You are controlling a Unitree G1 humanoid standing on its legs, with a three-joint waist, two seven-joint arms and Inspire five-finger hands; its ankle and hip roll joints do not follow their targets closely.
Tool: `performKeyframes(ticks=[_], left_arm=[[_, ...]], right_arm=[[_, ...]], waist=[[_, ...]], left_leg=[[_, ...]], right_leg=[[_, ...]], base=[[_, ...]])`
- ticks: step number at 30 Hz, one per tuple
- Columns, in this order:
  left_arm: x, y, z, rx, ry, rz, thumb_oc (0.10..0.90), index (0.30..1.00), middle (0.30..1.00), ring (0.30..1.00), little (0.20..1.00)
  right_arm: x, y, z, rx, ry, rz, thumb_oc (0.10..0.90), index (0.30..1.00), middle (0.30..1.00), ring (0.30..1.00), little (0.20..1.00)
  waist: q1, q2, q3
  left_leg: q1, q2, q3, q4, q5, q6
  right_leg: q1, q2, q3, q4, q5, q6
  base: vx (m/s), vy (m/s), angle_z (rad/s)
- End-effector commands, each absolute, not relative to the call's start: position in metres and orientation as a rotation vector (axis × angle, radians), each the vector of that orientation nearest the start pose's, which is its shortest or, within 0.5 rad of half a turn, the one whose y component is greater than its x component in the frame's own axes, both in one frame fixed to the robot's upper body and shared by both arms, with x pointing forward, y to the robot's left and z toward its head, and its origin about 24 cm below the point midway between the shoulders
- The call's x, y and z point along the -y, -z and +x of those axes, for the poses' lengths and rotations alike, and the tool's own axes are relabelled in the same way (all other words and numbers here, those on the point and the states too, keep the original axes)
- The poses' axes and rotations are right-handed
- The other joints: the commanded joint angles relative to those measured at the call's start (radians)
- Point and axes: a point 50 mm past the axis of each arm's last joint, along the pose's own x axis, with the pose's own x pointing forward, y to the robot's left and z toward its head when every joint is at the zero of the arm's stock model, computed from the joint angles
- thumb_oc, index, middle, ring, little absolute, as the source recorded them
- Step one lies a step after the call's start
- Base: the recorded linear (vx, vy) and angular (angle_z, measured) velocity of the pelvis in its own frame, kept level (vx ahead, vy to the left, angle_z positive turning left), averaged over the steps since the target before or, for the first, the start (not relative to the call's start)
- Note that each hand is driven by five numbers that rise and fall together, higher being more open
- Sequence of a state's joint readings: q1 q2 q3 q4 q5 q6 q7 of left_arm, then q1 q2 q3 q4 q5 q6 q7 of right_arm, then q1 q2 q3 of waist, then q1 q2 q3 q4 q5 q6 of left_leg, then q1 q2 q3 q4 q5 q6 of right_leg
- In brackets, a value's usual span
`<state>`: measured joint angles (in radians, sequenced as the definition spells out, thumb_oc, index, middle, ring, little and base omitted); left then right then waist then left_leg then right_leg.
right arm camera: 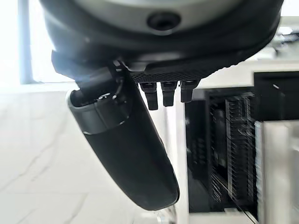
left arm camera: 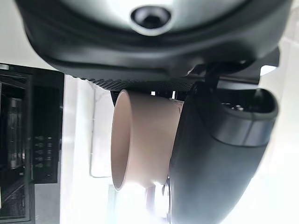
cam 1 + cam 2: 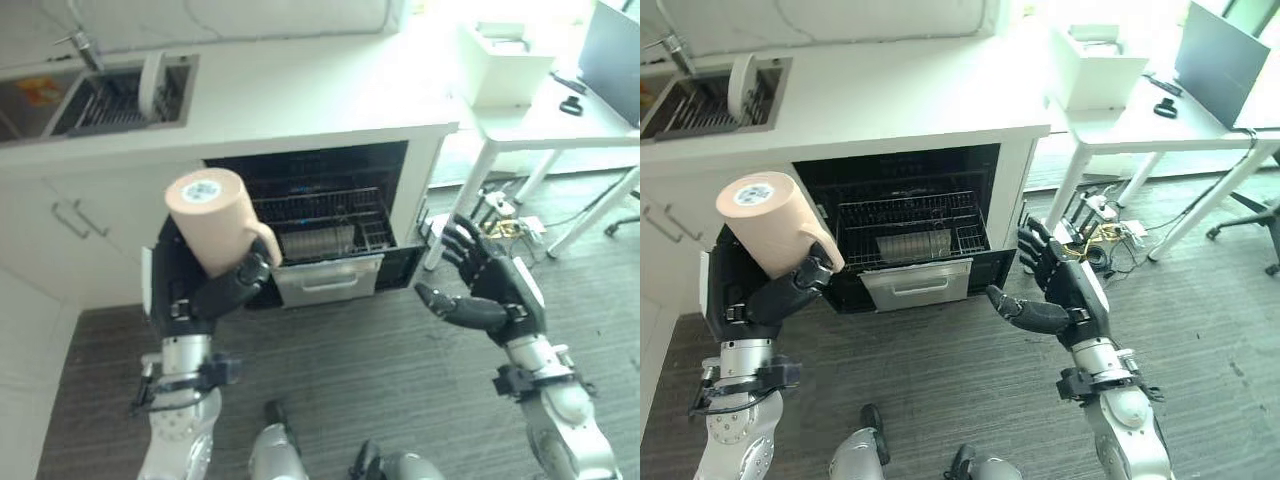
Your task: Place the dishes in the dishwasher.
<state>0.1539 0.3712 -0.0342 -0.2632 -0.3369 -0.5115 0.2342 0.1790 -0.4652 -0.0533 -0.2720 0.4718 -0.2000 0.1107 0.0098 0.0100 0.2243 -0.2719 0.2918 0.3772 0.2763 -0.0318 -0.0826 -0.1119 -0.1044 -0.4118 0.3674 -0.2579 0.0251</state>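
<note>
**Mug in hand, rack not yet loaded**

The left hand (image 3: 222, 290) is curled round a beige mug (image 3: 213, 232), fingers and thumb wrapped on the body below the handle. The mug is held tilted, base upward, at centre left of the left eye view, in front of the white cabinet face and just left of the dishwasher opening. In the left wrist view the mug (image 2: 145, 140) sits directly behind the thumb (image 2: 219, 154), its open rim facing left.

The right hand (image 3: 1055, 290) hangs at centre right of the frame, fingers spread and relaxed, holding nothing. It is near the right edge of the dishwasher door, not touching it.

The dishwasher (image 3: 320, 170) stands open at frame centre, under the white counter (image 3: 330, 95). Its wire rack (image 3: 330, 225) is pulled forward; something pale and ribbed lies in the rack, too indistinct to identify. A grey front panel (image 3: 328, 280) sits below the rack.

At upper left, the sink (image 3: 110, 100) holds a drying rack with one white plate (image 3: 150, 85) standing upright.

Status, as judged:
- The mug is lifted and carried toward the opening but is not yet over the rack.
- Remaining for the mug: move it right, over the rack, lower and release.
- The plate at the sink appears still to be loaded.
</note>
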Motion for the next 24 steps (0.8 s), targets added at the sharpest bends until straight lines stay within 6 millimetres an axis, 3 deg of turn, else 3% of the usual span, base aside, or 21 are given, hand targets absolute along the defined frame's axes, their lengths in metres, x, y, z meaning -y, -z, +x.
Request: performKeyframes(ticks=[1, 6, 7, 8, 10, 11, 12, 13, 15, 16, 18, 21, 23, 24], left_arm=[[-0.214, -0.181, 0.193, 0.961, -0.105, -0.046, 0.4, 0.3, 0.3, 0.3, 0.3], [-0.211, -0.186, 0.2, 0.962, -0.062, -0.01, 0.4, 0.3, 0.3, 0.3, 0.3], [-0.21, -0.186, 0.203, 0.95, -0.048, 0.005, 0.4, 0.3, 0.3, 0.3, 0.3], [-0.209, -0.186, 0.203, 0.948, -0.046, 0.006, 0.4, 0.3, 0.3, 0.3, 0.3], [-0.207, -0.185, 0.204, 0.94, -0.034, 0.021, 0.4, 0.3, 0.3, 0.3, 0.3], [-0.206, -0.184, 0.204, 0.939, -0.037, 0.034, 0.4, 0.3, 0.3, 0.3, 0.3], [-0.206, -0.184, 0.204, 0.935, -0.046, 0.04, 0.4, 0.3, 0.3, 0.3, 0.3], [-0.206, -0.184, 0.204, 0.933, -0.052, 0.04, 0.4, 0.3, 0.3, 0.3, 0.3], [-0.206, -0.188, 0.207, 0.933, -0.061, 0.052, 0.4, 0.3, 0.3, 0.3, 0.3], [-0.205, -0.191, 0.208, 0.94, -0.063, 0.079, 0.4, 0.3, 0.3, 0.3, 0.3], [-0.203, -0.191, 0.208, 0.938, -0.049, 0.087, 0.4, 0.3, 0.3, 0.3, 0.3], [-0.201, -0.187, 0.208, 0.92, -0.01, 0.056, 0.4, 0.3, 0.3, 0.3, 0.3], [-0.203, -0.185, 0.206, 0.911, -0.009, 0.049, 0.4, 0.3, 0.3, 0.3, 0.3], [-0.203, -0.185, 0.205, 0.908, -0.005, 0.049, 0.4, 0.3, 0.3, 0.3, 0.3]], right_arm=[[0.212, -0.165, 0.207, 0.643, -0.221, -0.084, 0.8, 0.9, 0.9, 0.9, 0.9], [0.205, -0.166, 0.214, 0.637, -0.201, 0.002, 0.8, 0.9, 0.9, 0.9, 0.9], [0.199, -0.162, 0.215, 0.619, -0.191, 0.041, 0.8, 0.9, 0.9, 0.9, 0.9], [0.198, -0.162, 0.215, 0.616, -0.192, 0.048, 0.8, 0.9, 0.9, 0.9, 0.9], [0.198, -0.159, 0.213, 0.604, -0.169, 0.082, 0.8, 0.9, 0.9, 0.9, 0.9], [0.196, -0.156, 0.213, 0.597, -0.165, 0.102, 0.8, 0.9, 0.9, 0.9, 0.9], [0.196, -0.154, 0.214, 0.587, -0.162, 0.109, 0.8, 0.9, 0.9, 0.9, 0.9], [0.196, -0.152, 0.215, 0.58, -0.155, 0.107, 0.8, 0.9, 0.9, 0.9, 0.9], [0.196, -0.148, 0.218, 0.543, -0.167, 0.125, 0.8, 0.9, 0.9, 0.9, 0.9], [0.198, -0.148, 0.219, 0.536, -0.172, 0.133, 0.8, 0.9, 0.9, 0.9, 0.9], [0.201, -0.147, 0.217, 0.541, -0.166, 0.146, 0.8, 0.9, 0.9, 0.9, 0.9], [0.201, -0.143, 0.213, 0.52, -0.137, 0.142, 0.8, 0.9, 0.9, 0.9, 0.9], [0.2, -0.141, 0.211, 0.511, -0.136, 0.149, 0.8, 0.9, 0.9, 0.9, 0.9], [0.199, -0.141, 0.211, 0.503, -0.137, 0.16, 0.8, 0.9, 0.9, 0.9, 0.9]], waist=[[0.047, -0.034, -0.056], [0.082, -0.046, -0.065], [0.078, -0.038, -0.078], [0.077, -0.038, -0.079], [0.074, -0.04, -0.084], [0.067, -0.038, -0.085], [0.062, -0.033, -0.081], [0.06, -0.031, -0.079], [0.059, -0.031, -0.069], [0.048, -0.038, -0.057], [0.029, -0.062, -0.052], [0.0, -0.088, -0.051], [0.002, -0.089, -0.049], [0.003, -0.089, -0.048]], left_leg=[[0.039, -0.042, -0.015, 0.024, -0.073, -0.008], [0.055, -0.109, -0.046, 0.024, -0.116, 0.041], [0.071, -0.146, -0.046, 0.024, -0.136, 0.095], [0.074, -0.153, -0.047, 0.024, -0.142, 0.101], [0.088, -0.186, -0.061, 0.024, -0.167, 0.129], [0.099, -0.199, -0.069, 0.024, -0.182, 0.144], [0.111, -0.202, -0.077, 0.024, -0.19, 0.147], [0.115, -0.203, -0.081, 0.024, -0.19, 0.145], [0.14, -0.191, -0.091, 0.024, -0.183, 0.122], [0.172, -0.163, -0.081, 0.024, -0.19, 0.09], [0.187, -0.169, -0.09, 0.024, -0.206, 0.072], [0.208, -0.175, -0.146, 0.024, -0.239, 0.056], [0.229, -0.155, -0.157, 0.024, -0.25, 0.049], [0.239, -0.143, -0.163, 0.024, -0.251, 0.04]], right_leg=[[0.139, -0.099, 0.004, -0.067, 0.001, 0.111], [0.205, -0.098, 0.004, -0.067, 0.028, 0.138], [0.222, -0.078, 0.005, -0.023, 0.163, 0.153], [0.215, -0.082, 0.01, 0.007, 0.174, 0.157], [0.177, -0.092, 0.027, 0.181, 0.233, 0.177], [0.114, -0.103, 0.053, 0.274, 0.256, 0.177], [0.078, -0.105, 0.052, 0.277, 0.241, 0.163], [0.071, -0.105, 0.045, 0.263, 0.227, 0.155], [0.081, -0.128, -0.006, 0.106, 0.221, 0.136], [0.07, -0.176, -0.044, -0.067, 0.266, 0.131], [-0.011, -0.241, 0.026, -0.067, 0.279, 0.156], [-0.111, -0.317, 0.148, -0.067, 0.366, 0.2], [-0.116, -0.335, 0.127, -0.067, 0.37, 0.206], [-0.116, -0.333, 0.12, -0.067, 0.336, 0.204]], base=[[0.19, 0.137, 0.07], [0.26, 0.235, 0.24], [0.27, 0.395, 0.42], [0.24, 0.388, 0.37], [0.15, 0.223, 0.42], [0.17, 0.185, 0.3], [0.16, 0.103, 0.19], [0.2, -0.035, 0.11], [0.23, -0.218, 0.03], [0.2, -0.371, -0.1], [0.21, -0.391, -0.2], [0.31, -0.462, 0.28], [0.27, -0.392, 0.51], [0.25, -0.4, 0.63]])
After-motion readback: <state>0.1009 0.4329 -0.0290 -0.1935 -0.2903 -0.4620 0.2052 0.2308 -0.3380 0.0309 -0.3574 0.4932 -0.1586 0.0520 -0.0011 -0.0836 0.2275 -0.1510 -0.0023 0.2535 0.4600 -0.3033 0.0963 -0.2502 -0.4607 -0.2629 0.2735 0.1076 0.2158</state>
